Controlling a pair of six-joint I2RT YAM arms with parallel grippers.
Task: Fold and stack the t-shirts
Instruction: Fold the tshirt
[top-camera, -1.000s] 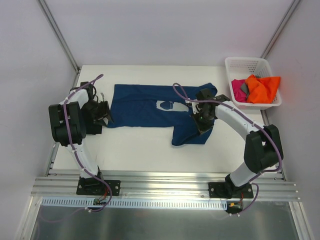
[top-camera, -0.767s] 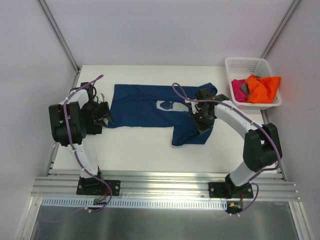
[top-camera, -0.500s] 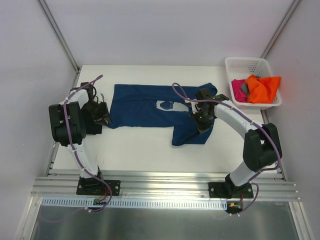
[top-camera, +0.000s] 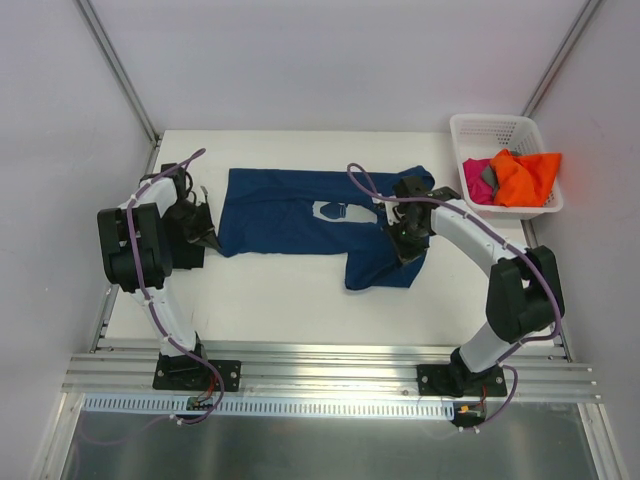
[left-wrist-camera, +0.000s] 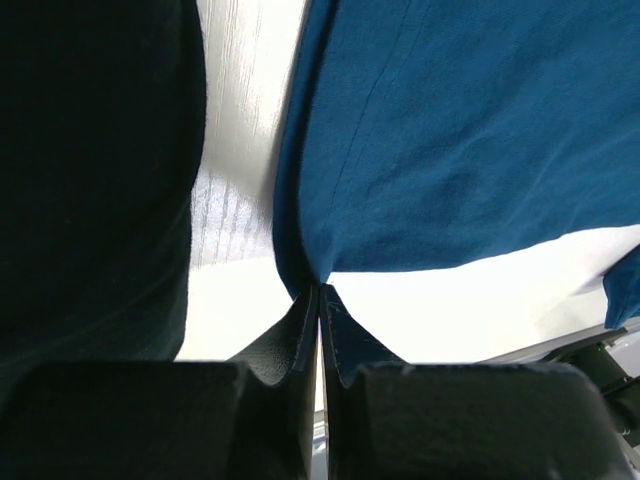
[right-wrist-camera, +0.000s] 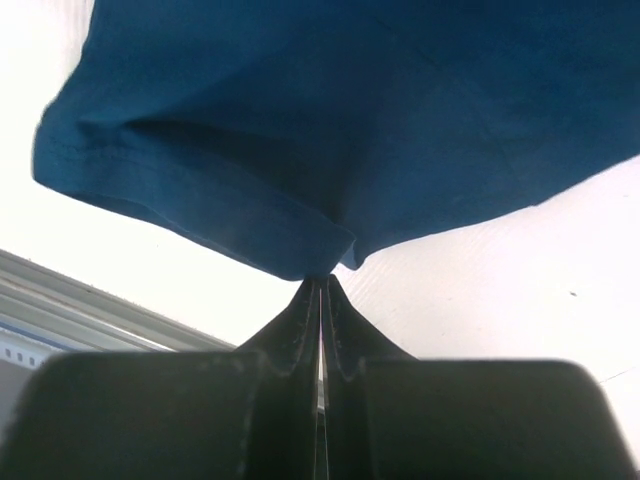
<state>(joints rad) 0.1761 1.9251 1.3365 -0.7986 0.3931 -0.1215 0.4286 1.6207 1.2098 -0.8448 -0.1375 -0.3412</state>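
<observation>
At the left near corner of the navy t-shirt (top-camera: 285, 210), the left gripper (left-wrist-camera: 319, 295) pinches the cloth. The right gripper (right-wrist-camera: 320, 285) pinches its right near hem. The shirt lies partly folded on the counter (top-camera: 280, 300). Right of it, the orange, magenta and grey shirts (top-camera: 525, 178) wait in the basket (top-camera: 495, 120), with nothing stacked.

Navy blue cloth t-shirt (top-camera: 290, 215) — soft, matt; white table top (top-camera: 270, 295) — faintly grained; white lattice basket (top-camera: 490, 133) of smooth plastic.
</observation>
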